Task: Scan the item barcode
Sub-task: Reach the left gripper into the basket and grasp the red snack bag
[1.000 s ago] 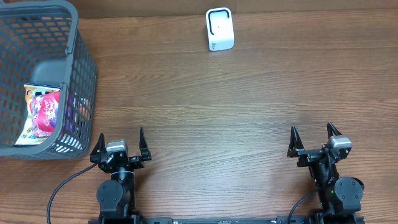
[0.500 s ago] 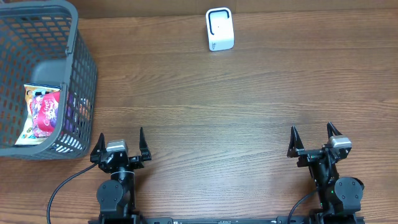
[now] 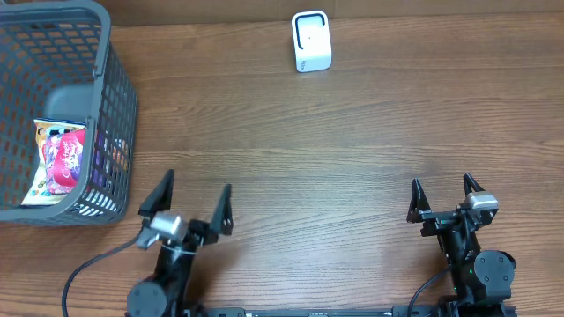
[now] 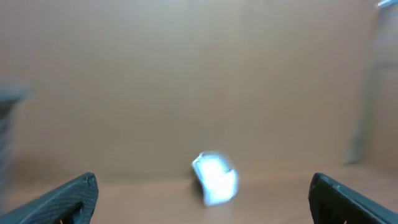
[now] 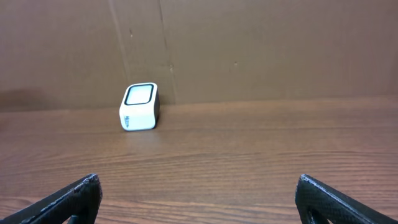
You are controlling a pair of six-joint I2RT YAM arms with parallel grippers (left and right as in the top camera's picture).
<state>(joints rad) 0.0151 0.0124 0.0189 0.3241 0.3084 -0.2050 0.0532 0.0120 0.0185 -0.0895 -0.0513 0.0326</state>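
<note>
1. Wood-grain table (image 3: 352, 158) carries everything, and a brown cardboard wall (image 5: 249, 50) backs its far edge.
2. At the far left stands a grey mesh basket (image 3: 115, 97). A red-and-yellow snack packet (image 3: 60, 158) lies low inside it, towards the near side, well apart from both claws. More packaging shows through the mesh beside it, too dim to name.
3. The left claw (image 3: 197, 185) hangs near the front edge, just right of the basket's near corner, jaws spread wide and empty. The basket's mesh wall stands between it and the packet. Its wrist view is blurred.
4. A white scanner (image 3: 311, 41) with a black-rimmed window stands upright at the far centre.
5. The right claw (image 3: 441, 180) sits front right, jaws wide and empty; the scanner (image 5: 140, 107) lies ahead and to its left.
</note>
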